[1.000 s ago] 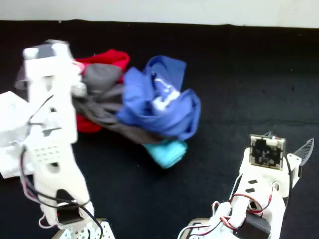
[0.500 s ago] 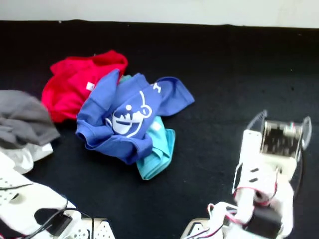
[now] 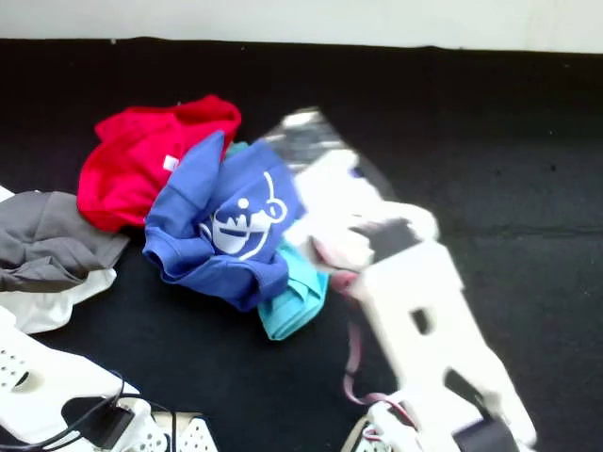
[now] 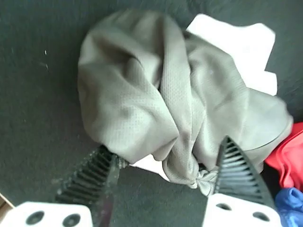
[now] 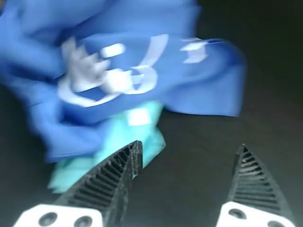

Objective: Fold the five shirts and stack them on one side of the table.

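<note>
1. The left tool (image 4: 169, 149) stands wide open and grips nothing. The bunched hem of the grey shirt (image 4: 142, 94) lies below the gap between its jaws.
2. That grey shirt is a crumpled heap on the counter (image 3: 471, 122), lying partly over the white shirt (image 4: 236, 42). In the high view the pair sits at the counter's left edge, apart from the main pile. This is probably so that one garment can be spread flat with room around it.
3. With the hem already below the jaws, lowering and closing them would likely be enough to take hold.
4. The right tool (image 5: 190, 146) is also wide open and empty, above bare counter.
5. The teal shirt (image 5: 142, 137) lies just beside one of the right tool's jaws. The blue shirt (image 5: 142, 71), printed side up, lies beyond and on top of the teal one.
6. Because the blue covers the teal, it seems the sensible one to lift first, and its loose sleeve is near the tool.
7. The red shirt (image 3: 141, 155) lies behind the blue one, touching it.
8. All five shirts are crumpled and none is folded or stacked, so the task looks barely begun.
</note>
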Controlling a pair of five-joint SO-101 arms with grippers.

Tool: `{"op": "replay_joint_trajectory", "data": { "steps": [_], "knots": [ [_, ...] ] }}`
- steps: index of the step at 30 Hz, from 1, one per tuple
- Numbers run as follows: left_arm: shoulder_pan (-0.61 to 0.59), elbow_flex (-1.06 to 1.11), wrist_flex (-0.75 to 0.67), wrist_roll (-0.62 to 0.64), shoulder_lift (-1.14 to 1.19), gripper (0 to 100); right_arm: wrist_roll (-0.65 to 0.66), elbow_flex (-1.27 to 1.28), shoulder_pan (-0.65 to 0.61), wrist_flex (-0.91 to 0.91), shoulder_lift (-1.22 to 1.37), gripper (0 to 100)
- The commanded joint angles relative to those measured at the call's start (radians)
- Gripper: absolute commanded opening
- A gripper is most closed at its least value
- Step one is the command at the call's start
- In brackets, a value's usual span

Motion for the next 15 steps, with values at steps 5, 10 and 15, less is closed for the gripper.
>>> {"op": "replay_joint_trajectory", "data": {
  "steps": [5,10,15],
  "knots": [
    [-0.022,0.085,0.008,0.006,-0.059,31,-0.009,-0.188,-0.272,0.022,0.423,29.6],
    [-0.022,0.139,0.008,0.006,-0.061,31,-0.009,-0.274,-0.367,0.028,0.567,29.6],
    [-0.024,0.154,0.008,0.006,-0.061,31,-0.008,-0.360,-0.380,0.030,0.688,29.6]
  ]
}}
